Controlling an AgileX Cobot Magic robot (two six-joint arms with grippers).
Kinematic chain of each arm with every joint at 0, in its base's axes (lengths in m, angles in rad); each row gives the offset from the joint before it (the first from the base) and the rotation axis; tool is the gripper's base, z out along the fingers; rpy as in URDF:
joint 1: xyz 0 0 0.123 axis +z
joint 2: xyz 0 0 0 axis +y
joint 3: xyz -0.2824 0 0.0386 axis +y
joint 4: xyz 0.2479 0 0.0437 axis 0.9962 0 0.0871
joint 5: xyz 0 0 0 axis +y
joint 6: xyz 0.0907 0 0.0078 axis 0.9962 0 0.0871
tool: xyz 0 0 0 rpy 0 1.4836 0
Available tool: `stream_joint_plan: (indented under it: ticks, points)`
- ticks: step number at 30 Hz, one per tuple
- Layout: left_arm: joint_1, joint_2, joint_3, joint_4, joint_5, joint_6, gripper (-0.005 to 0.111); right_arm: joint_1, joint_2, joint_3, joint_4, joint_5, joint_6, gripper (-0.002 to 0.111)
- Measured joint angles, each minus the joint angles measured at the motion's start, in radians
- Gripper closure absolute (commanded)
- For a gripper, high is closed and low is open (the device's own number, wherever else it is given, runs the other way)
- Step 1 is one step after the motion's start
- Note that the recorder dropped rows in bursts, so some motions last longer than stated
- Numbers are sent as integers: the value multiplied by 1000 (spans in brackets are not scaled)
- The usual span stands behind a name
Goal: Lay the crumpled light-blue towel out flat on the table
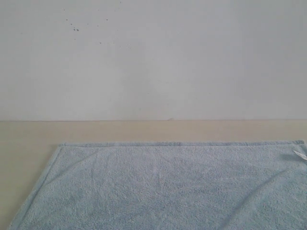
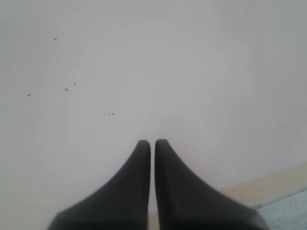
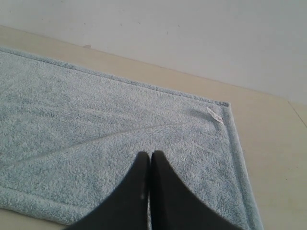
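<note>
The light-blue towel (image 1: 163,187) lies spread out flat on the beige table (image 1: 29,143), its hemmed far edge straight and a small white tag (image 1: 300,154) at its right edge. Neither gripper shows in the exterior view. In the right wrist view my right gripper (image 3: 150,154) hangs above the towel (image 3: 96,124), its black fingers shut with nothing between them; the tag (image 3: 215,115) sits near the towel's corner. My left gripper (image 2: 152,142) is shut and empty, pointing at the white wall, with a corner of the towel (image 2: 288,211) low in that view.
A white speckled wall (image 1: 153,57) rises behind the table. A strip of bare table (image 3: 273,158) runs beside the towel's tagged edge, and a shallow crease (image 3: 120,132) crosses the cloth.
</note>
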Motion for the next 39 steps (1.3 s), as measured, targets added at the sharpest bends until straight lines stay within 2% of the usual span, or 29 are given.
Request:
stream_joint_plan:
  ticks: [3,8,11,14,19,21,28,39]
  points:
    - [0,0,27,-83,-7,127,103,0,0,0,0,0,0,108]
    - [0,0,76,-519,-9,532,103,2,0,0,0,0,0,108]
    - [0,0,84,-772,68,688,103,2,0,0,0,0,2,108]
    - [0,0,84,-904,219,743,103,2,0,0,0,0,2,108]
    - [4,0,86,-941,484,754,103,2,0,0,0,0,2,108]
    - [10,0,88,-931,537,754,103,2,0,0,0,0,2,108]
    - [34,0,91,-914,563,754,103,2,0,0,0,0,4,108]
    - [34,0,91,-910,563,754,103,2,0,0,0,0,4,108]
